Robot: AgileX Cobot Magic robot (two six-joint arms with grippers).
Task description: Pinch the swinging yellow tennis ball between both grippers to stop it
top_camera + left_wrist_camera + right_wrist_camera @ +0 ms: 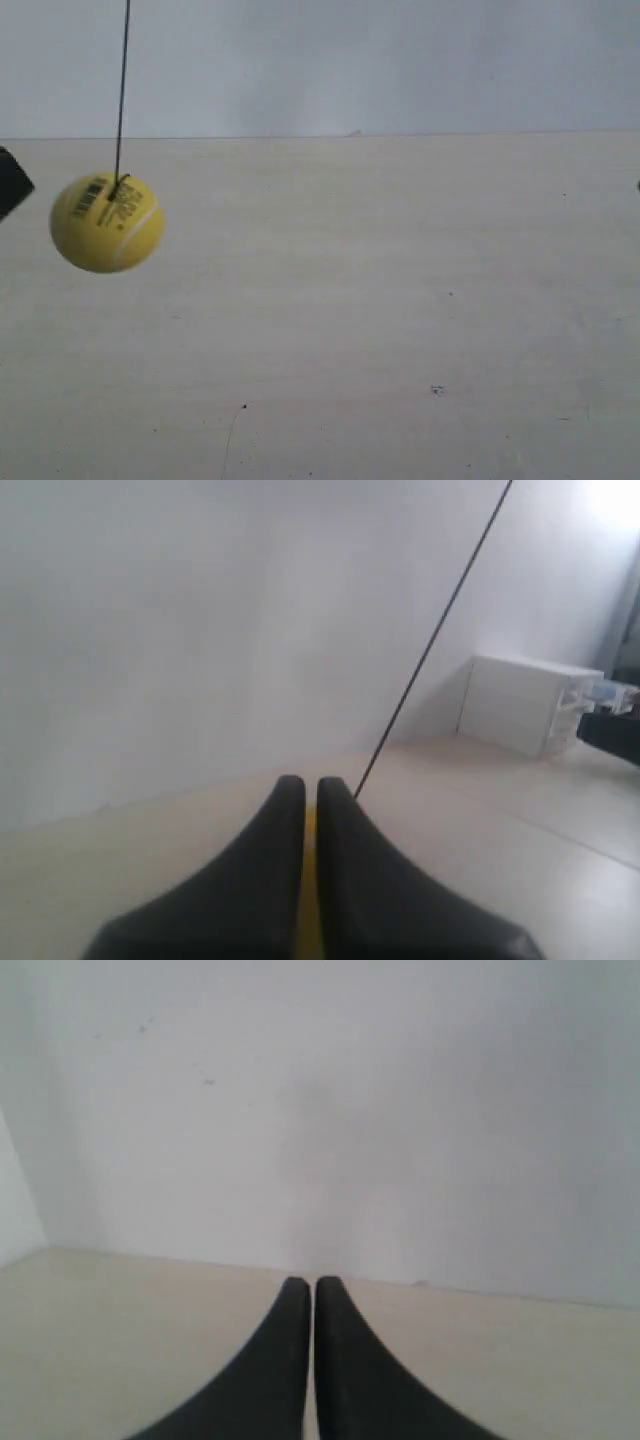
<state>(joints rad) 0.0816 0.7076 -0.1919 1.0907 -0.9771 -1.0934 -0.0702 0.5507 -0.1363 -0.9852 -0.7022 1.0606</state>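
Outwardly, the exterior view has the yellow tennis ball (107, 222) hanging on its string (122, 90) at about nine o'clock in the frame, clear above the table (400, 300). A black corner (12, 182) pokes in just beside it at the nine o'clock edge. No matching black part shows clearly at three o'clock. The risk, as I judge it, is a one-sided meeting: a single touch would bat the ball off and feed the swing. The smooth ball could also squirt out from two badly timed wedges.

From the left wrist, the left end effector (311, 783) has its fingers pressed nearly together. A yellow sliver of the ball shows through the slit, so the ball sits close beyond it and the black corner is probably this one. The string could snag on the tips. A white drawer unit (530, 705) stands by the wall with its fronts seemingly closed; I cannot tell its contents.

From the right wrist, the right end effector (305, 1282) is likewise pressed together and holds nothing, and no ball is in sight. It must travel farthest and may arrive late.
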